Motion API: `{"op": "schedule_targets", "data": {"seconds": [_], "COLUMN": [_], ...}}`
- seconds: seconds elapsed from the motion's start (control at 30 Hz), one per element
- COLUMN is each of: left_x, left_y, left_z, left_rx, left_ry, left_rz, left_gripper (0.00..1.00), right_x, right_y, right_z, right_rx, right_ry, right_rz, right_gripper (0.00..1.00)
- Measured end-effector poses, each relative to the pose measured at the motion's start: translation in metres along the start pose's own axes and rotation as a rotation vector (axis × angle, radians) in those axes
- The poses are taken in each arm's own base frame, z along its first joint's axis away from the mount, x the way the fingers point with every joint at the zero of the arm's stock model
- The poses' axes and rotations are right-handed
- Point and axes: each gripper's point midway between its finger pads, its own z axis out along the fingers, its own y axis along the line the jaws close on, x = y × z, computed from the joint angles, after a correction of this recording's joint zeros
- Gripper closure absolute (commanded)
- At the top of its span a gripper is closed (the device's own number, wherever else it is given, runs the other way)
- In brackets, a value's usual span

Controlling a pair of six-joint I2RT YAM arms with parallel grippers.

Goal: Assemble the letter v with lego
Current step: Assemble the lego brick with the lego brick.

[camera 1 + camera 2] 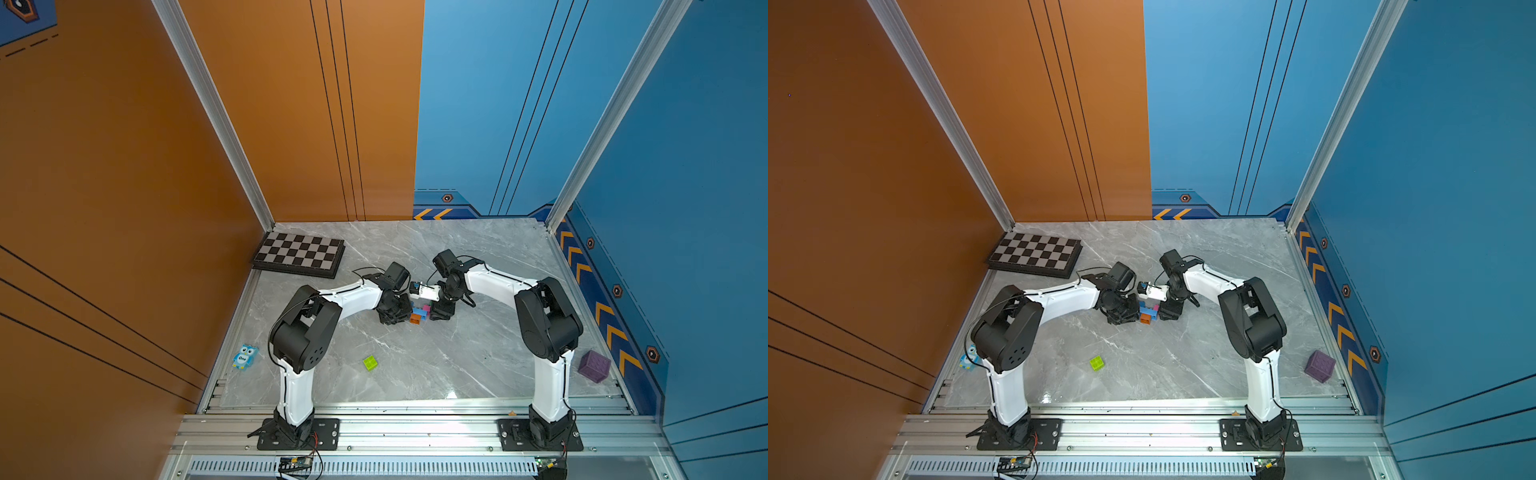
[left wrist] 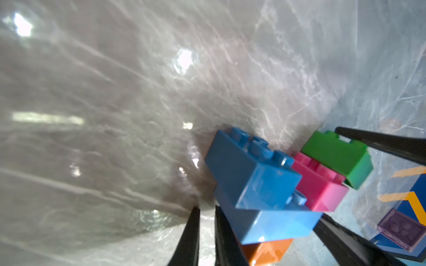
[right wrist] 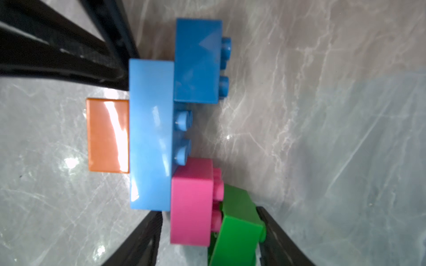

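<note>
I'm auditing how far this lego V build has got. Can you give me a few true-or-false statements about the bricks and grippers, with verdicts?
1. The lime brick lies alone on the table, apart from the other bricks. True.
2. The green brick sits flat and fully seated on the pink brick. False: in the right wrist view it is tilted on the pink studs.
3. The left gripper is slightly open. True.
4. The orange brick is stacked on the dark blue brick. False: it joins the light-blue brick, on its studless side.
5. The purple cube stands beside the chessboard. False: they are at opposite corners of the table.
</note>
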Motion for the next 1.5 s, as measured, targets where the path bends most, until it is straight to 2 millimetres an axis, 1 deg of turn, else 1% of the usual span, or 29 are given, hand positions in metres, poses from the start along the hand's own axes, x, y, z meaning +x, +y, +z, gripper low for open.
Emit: {"op": "schedule_targets", "data": {"seconds": [0.17,0.3,0.77,1.0,1.3,1.5], "left_x": [-0.005,-0.006,-0.006,-0.006,-0.005,-0.005], "left_y": [0.002,0.002,0.002,0.002,0.001,0.001], "left_z": [-0.001,-0.001,-0.001,-0.001,-0.001,-0.001], "left_rx": [0.001,0.002,0.003,0.002,0.002,0.002], "left_ry": [-0.006,-0.007,-0.008,-0.008,-0.008,-0.009], "left_rz": [-0.011,-0.008,-0.008,-0.007,-0.005,-0.005], "left_gripper": [0.83,0.83,0.83,0.83,0.82,0.82], "right_x": [-0.003,-0.002,0.0,0.0,-0.001,0.0], "right_y": [0.003,0.002,0.0,0.0,-0.011,-0.011], "right_z": [0.001,0.001,0.001,0.0,0.001,0.002], "right_rx": [-0.006,-0.001,0.008,0.012,0.049,0.05], "right_ry": [-0.004,0.002,0.01,0.013,0.027,0.031], "right_rz": [-0.006,0.002,0.04,0.054,0.095,0.099], "right_gripper": [0.35,0.38,0.44,0.44,0.45,0.45]}}
